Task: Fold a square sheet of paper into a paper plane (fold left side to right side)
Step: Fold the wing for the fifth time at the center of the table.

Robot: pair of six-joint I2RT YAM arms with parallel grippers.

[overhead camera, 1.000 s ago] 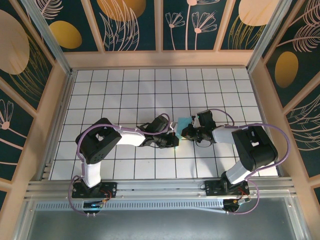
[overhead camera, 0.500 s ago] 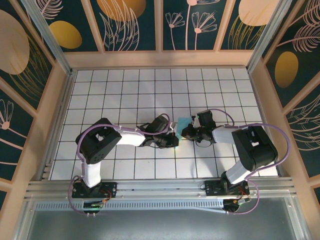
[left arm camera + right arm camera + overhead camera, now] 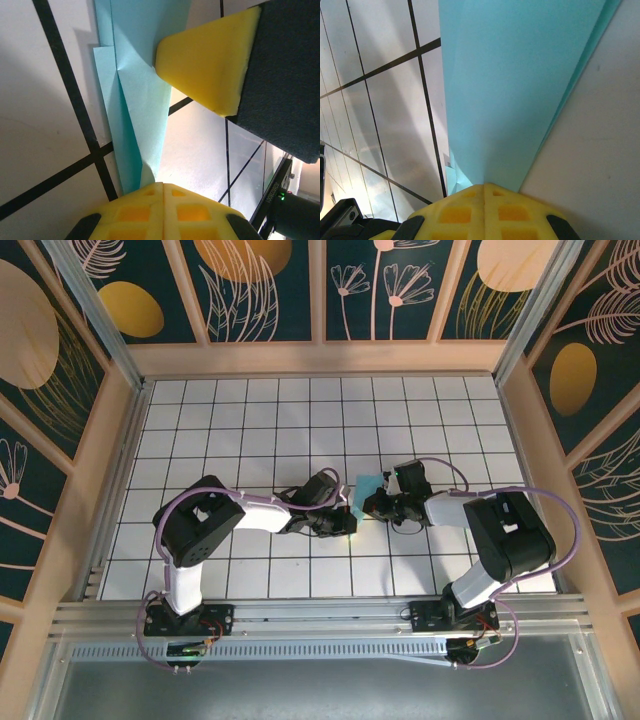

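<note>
The turquoise sheet of paper (image 3: pixel 368 485) lies on the white grid table (image 3: pixel 250 430), folded into a slim layered shape. Only a small patch of it shows between the two wrists in the top view. My left gripper (image 3: pixel 348 521) is shut. In the left wrist view its yellow tips (image 3: pixel 163 184) meet at the paper's (image 3: pixel 140 100) narrow end. My right gripper (image 3: pixel 368 505) is shut too, and its fingertip (image 3: pixel 205 65) rests on the paper's wider part. In the right wrist view the broad flap (image 3: pixel 510 85) runs up to the shut jaws (image 3: pixel 485 186). I cannot tell whether either pinches the paper.
Wooden walls (image 3: pixel 320 358) with dark floral panels enclose the table on three sides. A metal rail (image 3: pixel 320 615) carrying both arm bases runs along the near edge. Bare grid tiles (image 3: pixel 450 410) lie all around the paper.
The right wrist has not moved. The paper and the left arm have kept their place.
</note>
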